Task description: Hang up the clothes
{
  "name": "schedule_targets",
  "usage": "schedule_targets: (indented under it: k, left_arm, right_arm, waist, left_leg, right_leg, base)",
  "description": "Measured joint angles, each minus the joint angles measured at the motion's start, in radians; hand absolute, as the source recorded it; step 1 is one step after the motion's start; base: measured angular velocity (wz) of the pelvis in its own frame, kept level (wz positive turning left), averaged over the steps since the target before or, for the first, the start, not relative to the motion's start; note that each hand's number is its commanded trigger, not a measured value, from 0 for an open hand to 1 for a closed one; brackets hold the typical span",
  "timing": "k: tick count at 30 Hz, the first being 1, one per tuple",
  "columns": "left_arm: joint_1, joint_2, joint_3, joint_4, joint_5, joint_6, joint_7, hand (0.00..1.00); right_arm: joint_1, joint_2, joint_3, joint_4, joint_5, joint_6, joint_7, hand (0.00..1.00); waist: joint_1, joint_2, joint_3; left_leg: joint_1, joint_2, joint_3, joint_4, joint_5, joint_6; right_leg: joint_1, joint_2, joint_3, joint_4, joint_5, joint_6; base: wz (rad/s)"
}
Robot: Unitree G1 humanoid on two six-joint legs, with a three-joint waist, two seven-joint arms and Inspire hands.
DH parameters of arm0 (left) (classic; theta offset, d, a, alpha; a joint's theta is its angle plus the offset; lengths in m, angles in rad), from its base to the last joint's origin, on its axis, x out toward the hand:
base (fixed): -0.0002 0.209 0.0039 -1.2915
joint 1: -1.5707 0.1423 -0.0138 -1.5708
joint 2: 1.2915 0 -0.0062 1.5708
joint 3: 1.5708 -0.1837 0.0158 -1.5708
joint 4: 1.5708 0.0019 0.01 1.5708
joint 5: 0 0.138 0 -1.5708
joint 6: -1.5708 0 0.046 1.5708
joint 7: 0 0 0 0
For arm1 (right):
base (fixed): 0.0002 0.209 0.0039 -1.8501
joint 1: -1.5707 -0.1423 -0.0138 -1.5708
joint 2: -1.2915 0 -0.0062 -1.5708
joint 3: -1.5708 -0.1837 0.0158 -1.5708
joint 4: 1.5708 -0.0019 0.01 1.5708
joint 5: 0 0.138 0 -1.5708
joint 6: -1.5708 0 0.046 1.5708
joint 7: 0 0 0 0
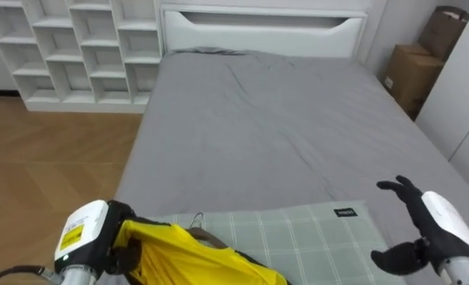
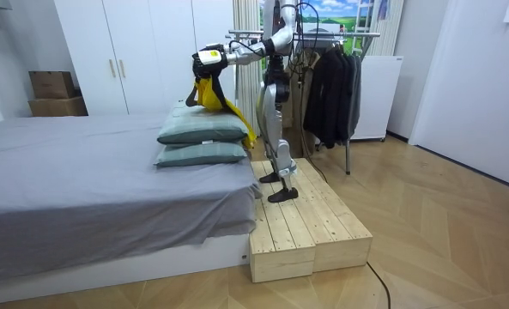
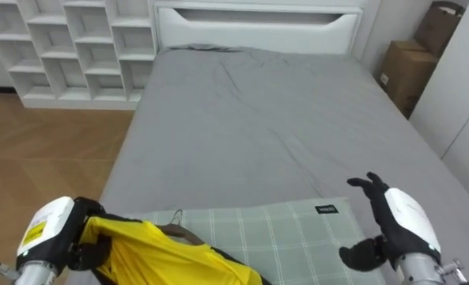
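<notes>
A yellow garment [image 1: 193, 255] is bunched at the lower left of the eye views, over a green checked pillow [image 1: 313, 229]. A brown hanger piece [image 1: 205, 235] peeks out of its top. My left hand [image 1: 100, 237] is shut on the garment's left end, dark fingers curled into the cloth. My right hand [image 1: 428, 229] hovers open at the lower right, above the pillow's right end, holding nothing. In the room view I stand on a wooden platform [image 2: 310, 227] beside the bed, holding the yellow garment [image 2: 208, 93] up over the stacked pillows [image 2: 204, 129]. The clothes rack [image 2: 323, 36] is behind me.
The grey bed [image 1: 274, 119] stretches ahead to a white headboard [image 1: 262, 28]. White cube shelves [image 1: 76, 47] stand at the far left, cardboard boxes [image 1: 414, 67] at the far right. Dark clothes [image 2: 333, 86] hang on the rack. White wardrobes [image 2: 134, 51] line the wall.
</notes>
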Motion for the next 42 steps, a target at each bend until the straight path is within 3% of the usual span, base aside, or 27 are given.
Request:
schedule_targets:
  k: [6,12,16,23,32,42]
  left_arm:
    - [0.0,-0.002,-0.001,-0.009,0.016,0.0,-0.015,1.0]
    - [0.0,-0.004,-0.002,-0.023,0.021,0.0,-0.017,1.0]
    - [0.0,-0.021,-0.004,-0.044,0.061,0.0,-0.017,1.0]
    - [0.0,-0.024,-0.023,-0.049,0.125,0.006,-0.017,1.0]
    - [0.0,-0.051,-0.045,-0.049,0.163,0.009,0.009,1.0]
    - [0.0,-0.063,-0.087,-0.049,0.171,-0.007,0.084,1.0]
  right_arm:
    - [-0.055,0.0,0.038,0.0,-0.001,-0.001,0.008,0.0]
    - [-0.056,0.0,0.065,-0.001,0.001,-0.001,0.038,0.0]
    - [-0.056,0.005,0.071,0.004,0.044,-0.001,0.073,0.0]
    - [-0.055,0.046,0.08,0.11,0.237,0.003,0.11,0.0]
    - [-0.062,0.079,0.142,0.209,0.424,0.0,0.146,0.0]
    - [-0.106,0.146,0.151,0.425,0.44,-0.001,0.174,0.0]
  waist:
    - [0.004,-0.003,0.0006]
    - [0.01,-0.004,0.0002]
    - [0.011,-0.004,0.0002]
    - [0.015,0.002,0.0027]
    - [0.028,0.014,0.0034]
    - [0.019,0.023,0.0042]
  left_leg:
    - [-0.001,0.0,-0.001,-0.003,0.0,0.0]
    - [-0.003,-0.001,-0.001,-0.003,0.0,0.0]
    - [-0.003,-0.001,-0.004,0.001,0.0,0.0]
    - [0.0,0.0,-0.008,0.001,0.0,0.0]
    - [0.002,0.0,-0.007,0.002,0.0,0.0]
    - [-0.015,-0.005,-0.044,0.009,0.0,0.0]
  right_leg:
    - [0.002,0.0,-0.004,0.001,0.0,0.0]
    - [0.002,-0.001,-0.003,0.001,0.0,0.0]
    - [0.006,-0.002,-0.005,-0.001,0.0,0.0]
    - [0.014,-0.001,-0.015,-0.004,0.0,0.0]
    - [0.016,-0.003,-0.023,-0.003,0.001,-0.001]
    - [0.016,-0.007,-0.051,-0.003,0.001,-0.001]
  base:
    - [0.01]
    - [0.0]
    - [0.0]
    - [0.02]
    - [0.01]
    - [0.09]
